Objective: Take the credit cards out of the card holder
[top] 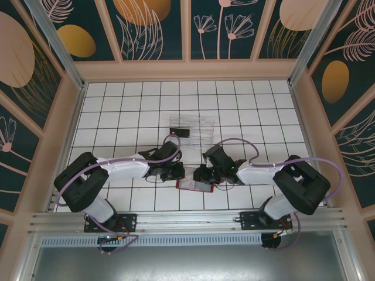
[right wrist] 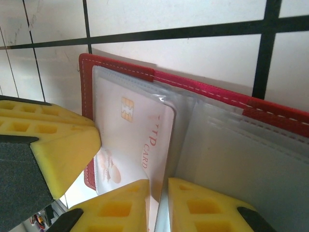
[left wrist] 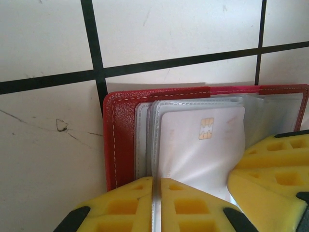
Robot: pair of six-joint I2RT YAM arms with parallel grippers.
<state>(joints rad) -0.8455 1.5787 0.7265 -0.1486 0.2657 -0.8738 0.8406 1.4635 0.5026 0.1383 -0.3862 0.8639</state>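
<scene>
- Top external: the red card holder [top: 194, 186] lies open on the white tiled table [top: 117, 111] near its front edge, between the two arms. The left hand [top: 174, 171] and right hand [top: 203, 174] are both down at it.
- Farther back sits a clear ridged tray [top: 196, 124] with a dark credit card [top: 179, 132] at its left end. I cannot tell whether the card lies on the tray or just beside it.
- Left wrist: the left hand [left wrist: 156, 180] has its yellow fingers almost together, pinching the edge of a clear sleeve [left wrist: 155, 145] of the card holder. A white chip card [left wrist: 193, 150] sits in the sleeves just to the right.
- Right wrist: the right hand [right wrist: 158, 182] has its fingers still part open at a sleeve edge. A white chip card printed "CARD" lies in the sleeve to the left, inside the red rim.
</scene>
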